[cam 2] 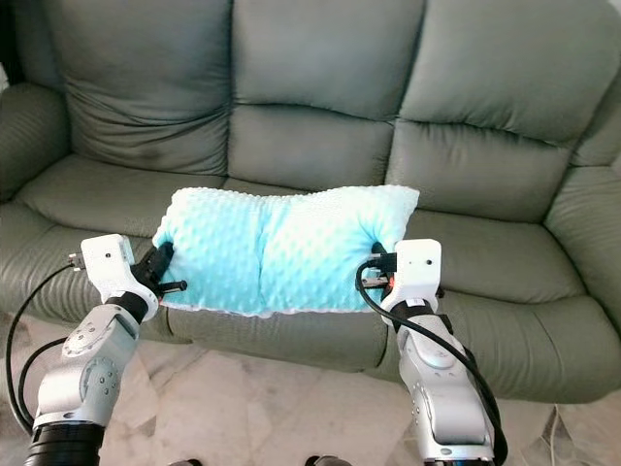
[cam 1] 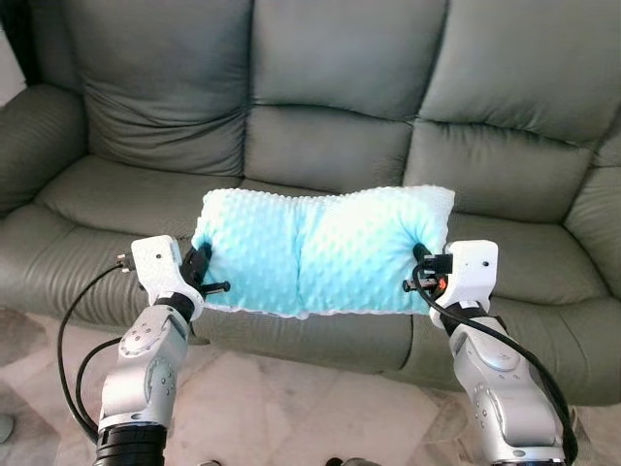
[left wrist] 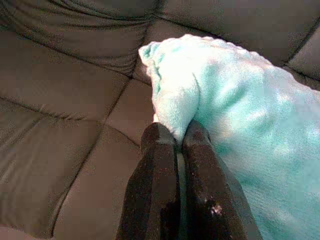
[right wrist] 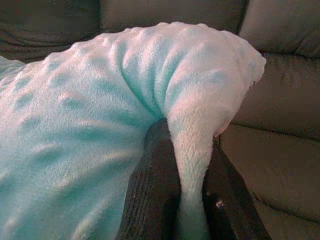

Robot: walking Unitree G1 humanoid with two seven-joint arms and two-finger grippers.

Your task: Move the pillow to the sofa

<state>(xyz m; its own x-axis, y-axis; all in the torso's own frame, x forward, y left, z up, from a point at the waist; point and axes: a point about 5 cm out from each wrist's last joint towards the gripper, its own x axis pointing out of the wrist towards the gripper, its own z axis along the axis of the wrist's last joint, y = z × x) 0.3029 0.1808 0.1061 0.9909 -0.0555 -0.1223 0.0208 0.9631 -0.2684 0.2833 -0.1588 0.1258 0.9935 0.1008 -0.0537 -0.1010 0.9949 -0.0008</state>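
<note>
A light turquoise dimpled pillow (cam 1: 320,250) is held up in front of the grey-green leather sofa (cam 1: 330,146), level with the front of the middle seat. My left gripper (cam 1: 201,264) is shut on the pillow's left edge; in the left wrist view its black fingers (left wrist: 165,165) pinch a fold of the pillow (left wrist: 235,115). My right gripper (cam 1: 423,264) is shut on the pillow's right edge, and the right wrist view shows fabric of the pillow (right wrist: 100,115) squeezed between its fingers (right wrist: 155,175). The pillow sags slightly in the middle.
The sofa has three seat cushions and a padded armrest (cam 1: 34,136) at the left. Pale marbled floor (cam 1: 291,408) lies below the seat front. A black cable (cam 1: 73,340) loops beside my left arm.
</note>
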